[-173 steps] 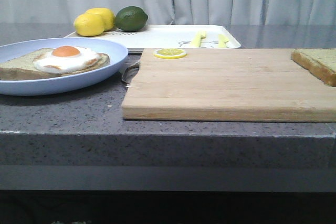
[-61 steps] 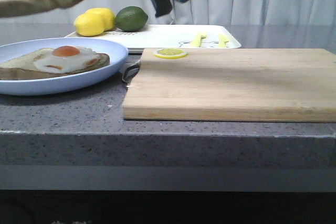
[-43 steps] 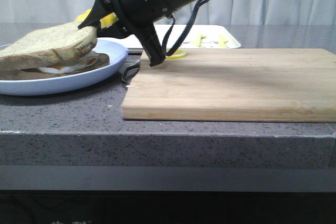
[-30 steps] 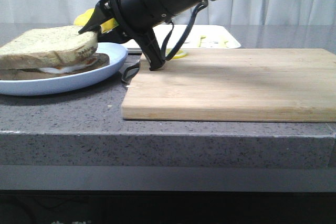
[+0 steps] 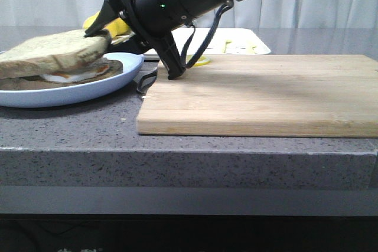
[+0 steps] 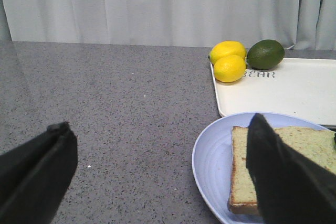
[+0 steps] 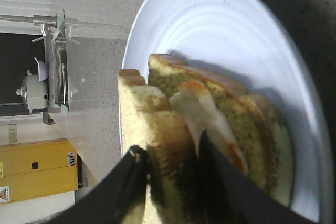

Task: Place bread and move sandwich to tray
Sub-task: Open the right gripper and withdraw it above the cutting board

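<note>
The right gripper point(image 5: 99, 35) pinches the bread point(image 5: 50, 55) over the sandwich point(image 5: 74, 76) on the plate point(image 5: 112, 84). The left gripper point(image 6: 157, 174) is spread wide.

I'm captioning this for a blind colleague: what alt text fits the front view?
The right hand holds the bread by one edge over the fried egg on a blue plate, left of a wooden cutting board; the white tray sits behind.

The plate point(image 5: 118, 66) sits on the tabletop point(image 5: 77, 128) at my left. The sandwich point(image 5: 71, 76) lies on it, and the bread point(image 5: 50, 54) lies on top. My cutting board point(image 5: 260, 95) is to the right. Behind them is the tray point(image 5: 236, 42), with lemons point(image 5: 118, 26) on its left end.
</note>
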Available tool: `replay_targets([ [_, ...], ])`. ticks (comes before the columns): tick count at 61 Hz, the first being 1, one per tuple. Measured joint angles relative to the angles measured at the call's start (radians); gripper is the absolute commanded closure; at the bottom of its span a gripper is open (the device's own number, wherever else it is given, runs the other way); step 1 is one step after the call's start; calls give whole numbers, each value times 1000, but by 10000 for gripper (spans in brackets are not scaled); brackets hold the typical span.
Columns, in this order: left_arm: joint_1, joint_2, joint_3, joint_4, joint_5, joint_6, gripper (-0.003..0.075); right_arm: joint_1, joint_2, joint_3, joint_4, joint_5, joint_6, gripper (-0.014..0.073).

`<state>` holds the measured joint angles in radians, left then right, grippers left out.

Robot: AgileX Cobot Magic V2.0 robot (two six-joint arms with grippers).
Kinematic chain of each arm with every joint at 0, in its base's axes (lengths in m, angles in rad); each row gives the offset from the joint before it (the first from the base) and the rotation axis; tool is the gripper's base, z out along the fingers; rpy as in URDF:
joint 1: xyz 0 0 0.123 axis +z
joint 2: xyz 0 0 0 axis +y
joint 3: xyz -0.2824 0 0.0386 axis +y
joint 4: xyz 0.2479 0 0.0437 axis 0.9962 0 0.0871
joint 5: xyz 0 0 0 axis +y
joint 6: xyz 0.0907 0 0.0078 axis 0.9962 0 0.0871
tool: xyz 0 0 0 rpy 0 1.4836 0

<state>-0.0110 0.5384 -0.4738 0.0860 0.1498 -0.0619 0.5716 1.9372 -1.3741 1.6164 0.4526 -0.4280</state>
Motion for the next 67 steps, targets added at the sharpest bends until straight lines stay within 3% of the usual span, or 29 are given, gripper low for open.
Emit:
replay_targets([
  [17,0,0,0,0,0,0,82,-52,-17,4,-11,39,0,173],
  [30,0,0,0,0,0,0,82,-126,-140,63,-150,65,0,181],
  [40,0,0,0,0,0,0,82,-186,-276,108,-453,106,10,312],
  [54,0,0,0,0,0,0,82,-323,-483,116,-1054,266,209,598],
  [60,0,0,0,0,0,0,82,-389,-556,116,-1284,343,316,612],
  [67,0,0,0,0,0,0,82,-445,-622,127,-1458,416,389,638],
])
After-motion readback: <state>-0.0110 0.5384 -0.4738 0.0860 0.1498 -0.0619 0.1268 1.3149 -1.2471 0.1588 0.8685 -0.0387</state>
